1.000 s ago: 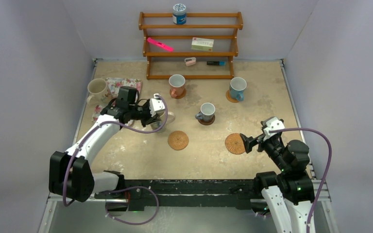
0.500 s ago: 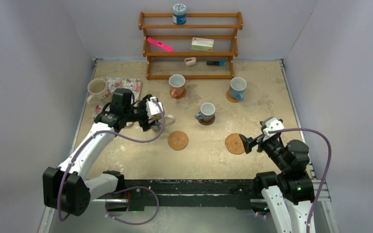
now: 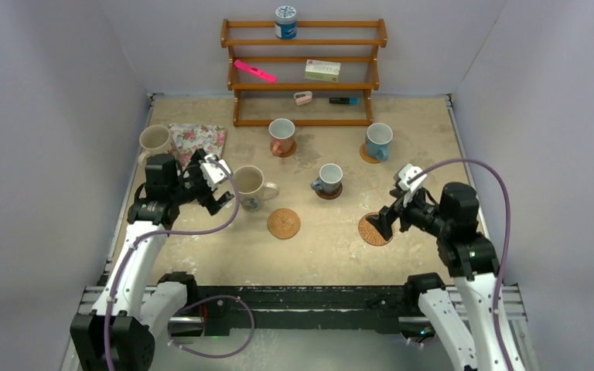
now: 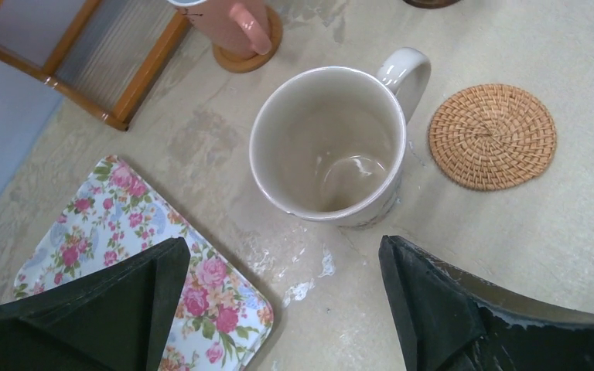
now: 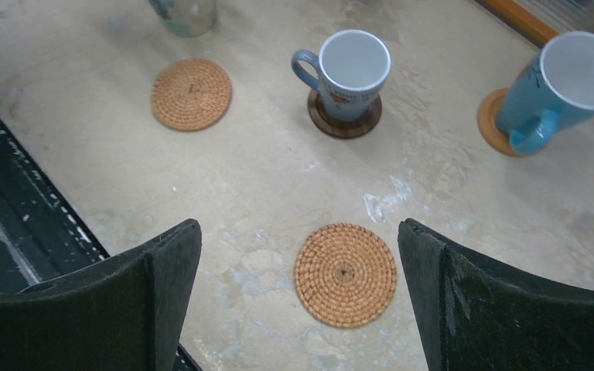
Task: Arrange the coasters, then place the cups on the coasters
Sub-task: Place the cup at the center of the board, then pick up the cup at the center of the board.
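A cream cup (image 3: 249,188) (image 4: 329,151) stands upright on the bare table, just left of a bare woven coaster (image 3: 284,223) (image 4: 493,136). My left gripper (image 3: 216,187) (image 4: 282,255) is open and empty, a little left of that cup and apart from it. My right gripper (image 3: 390,215) (image 5: 300,228) hangs open over a second bare woven coaster (image 3: 373,230) (image 5: 346,274). The grey-blue cup (image 3: 329,178) (image 5: 348,69) sits on a dark coaster (image 5: 344,125). On their own coasters stand the blue cup (image 3: 378,141) (image 5: 564,81) and the white-and-pink cup (image 3: 281,136). Another cream cup (image 3: 155,141) stands at the far left.
A floral mat (image 3: 197,137) (image 4: 124,232) lies at the back left, partly under my left fingers in the wrist view. A wooden shelf rack (image 3: 303,73) with a canister (image 3: 285,22) and small items stands against the back wall. Walls close in both sides.
My left gripper opened, let go of the cream cup and drew back to the left; the cup stays standing by the coaster. My right arm shifted slightly left over the right-hand bare coaster.
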`<state>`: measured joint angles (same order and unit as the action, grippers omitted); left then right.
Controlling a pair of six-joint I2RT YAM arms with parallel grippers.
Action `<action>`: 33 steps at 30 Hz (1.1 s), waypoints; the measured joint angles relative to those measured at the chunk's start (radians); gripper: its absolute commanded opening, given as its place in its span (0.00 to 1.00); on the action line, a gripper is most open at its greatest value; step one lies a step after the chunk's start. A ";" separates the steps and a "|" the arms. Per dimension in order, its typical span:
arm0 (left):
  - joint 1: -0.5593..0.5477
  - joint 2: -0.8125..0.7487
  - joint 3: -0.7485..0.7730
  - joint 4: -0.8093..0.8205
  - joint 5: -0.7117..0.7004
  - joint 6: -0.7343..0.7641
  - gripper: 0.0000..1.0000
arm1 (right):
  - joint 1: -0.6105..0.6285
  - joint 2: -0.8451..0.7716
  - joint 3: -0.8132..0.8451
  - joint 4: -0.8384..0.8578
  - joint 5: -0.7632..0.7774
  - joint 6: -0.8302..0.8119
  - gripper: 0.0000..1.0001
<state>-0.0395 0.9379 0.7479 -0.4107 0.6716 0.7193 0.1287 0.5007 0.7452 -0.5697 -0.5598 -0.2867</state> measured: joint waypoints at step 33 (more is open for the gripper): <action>0.072 -0.284 -0.157 0.082 -0.266 -0.256 1.00 | 0.590 1.100 0.601 0.272 0.175 -0.160 0.94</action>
<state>0.0330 0.6540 0.5907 -0.3286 0.4057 0.4637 0.7185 1.6009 1.3460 -0.2981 -0.3851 -0.4469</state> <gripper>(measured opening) 0.998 0.951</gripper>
